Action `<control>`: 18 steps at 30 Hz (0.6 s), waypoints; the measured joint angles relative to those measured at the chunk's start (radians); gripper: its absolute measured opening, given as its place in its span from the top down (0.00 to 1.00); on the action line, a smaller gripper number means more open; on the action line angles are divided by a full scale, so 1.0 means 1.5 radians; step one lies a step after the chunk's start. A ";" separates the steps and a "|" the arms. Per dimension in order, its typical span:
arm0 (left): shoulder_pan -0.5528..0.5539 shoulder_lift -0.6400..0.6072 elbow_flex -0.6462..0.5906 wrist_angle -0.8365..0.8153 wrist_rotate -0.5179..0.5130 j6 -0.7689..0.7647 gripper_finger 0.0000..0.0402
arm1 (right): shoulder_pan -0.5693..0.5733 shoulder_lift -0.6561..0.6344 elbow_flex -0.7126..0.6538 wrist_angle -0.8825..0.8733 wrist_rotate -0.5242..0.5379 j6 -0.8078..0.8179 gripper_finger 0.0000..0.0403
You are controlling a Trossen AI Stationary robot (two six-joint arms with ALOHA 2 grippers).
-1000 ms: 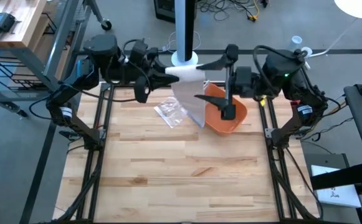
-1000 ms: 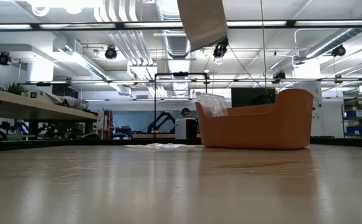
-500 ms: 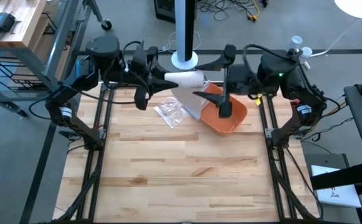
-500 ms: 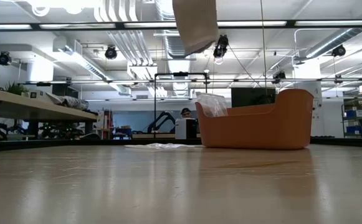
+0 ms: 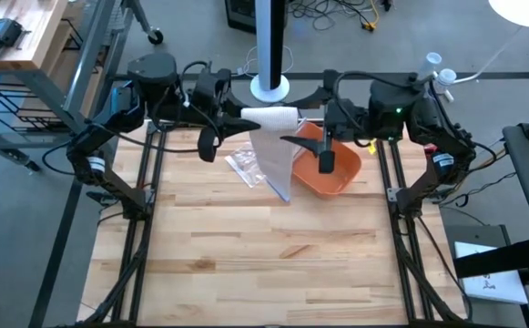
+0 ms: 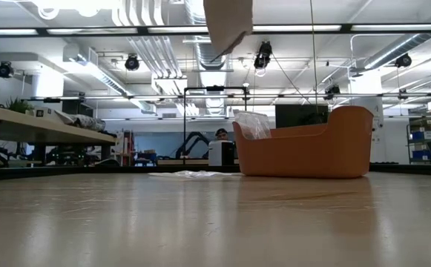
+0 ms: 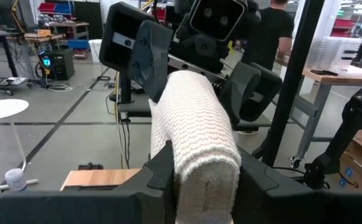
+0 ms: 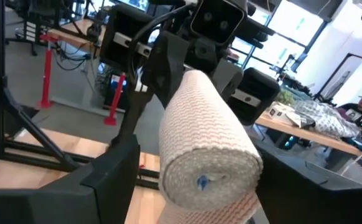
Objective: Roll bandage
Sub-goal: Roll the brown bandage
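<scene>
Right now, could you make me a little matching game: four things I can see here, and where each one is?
Things:
1. bandage
2. bin
3. wrapper
4. left gripper

Places:
a. lying flat on the table, left of the bin
b. standing on the table at the far right
c. held in the air between both grippers, tail hanging down
d. clamped on one end of the roll

Pairs: 1-c, 2-b, 3-a, 4-d
</scene>
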 joint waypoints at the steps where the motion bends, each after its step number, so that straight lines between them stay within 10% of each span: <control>1: 0.000 0.001 0.000 0.000 0.000 0.000 0.78 | 0.000 0.000 0.000 0.000 0.000 0.009 0.34; 18: 0.000 0.003 -0.001 0.004 0.000 0.037 0.78 | -0.001 0.010 0.001 -0.001 -0.004 0.178 0.60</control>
